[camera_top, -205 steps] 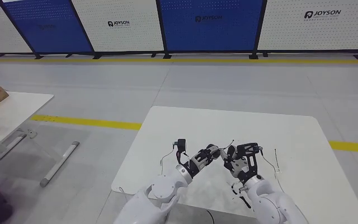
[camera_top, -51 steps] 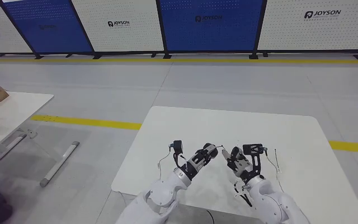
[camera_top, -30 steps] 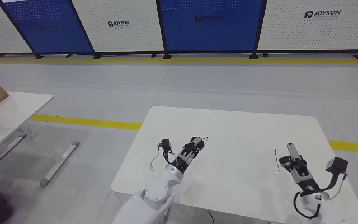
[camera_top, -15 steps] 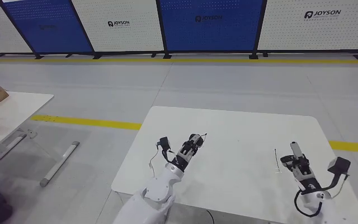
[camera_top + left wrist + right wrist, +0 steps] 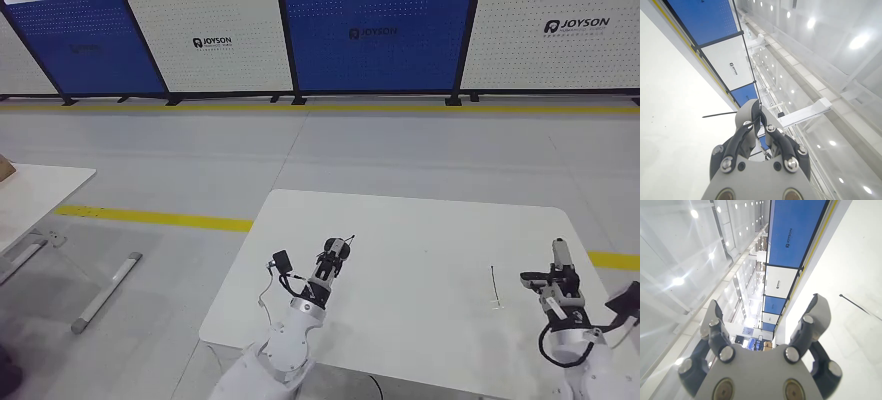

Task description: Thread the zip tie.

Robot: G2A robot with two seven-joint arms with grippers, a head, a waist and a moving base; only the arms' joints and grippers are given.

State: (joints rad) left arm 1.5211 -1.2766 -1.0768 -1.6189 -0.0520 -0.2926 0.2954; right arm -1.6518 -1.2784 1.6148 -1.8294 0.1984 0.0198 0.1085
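Both arms have drawn apart since the two claws met over the middle of the bench (image 5: 420,225). The left claw (image 5: 335,250) (image 5: 760,108) has slid toward the bench's left side, taking the zip tie (image 5: 719,114) (image 5: 347,241) with it. The right claw (image 5: 556,255) (image 5: 765,299) has swung out to the right edge. The zip tie is pinched between the left claw's closed fingers (image 5: 755,113), its thin pointed tail sticking out to one side of them. The left claw hangs over the near-left part of the bench. A second tie (image 5: 494,285) (image 5: 853,303) lies flat on the bench, well to the right, near the right claw but apart from it. The right claw is spread wide with nothing between its fingers.
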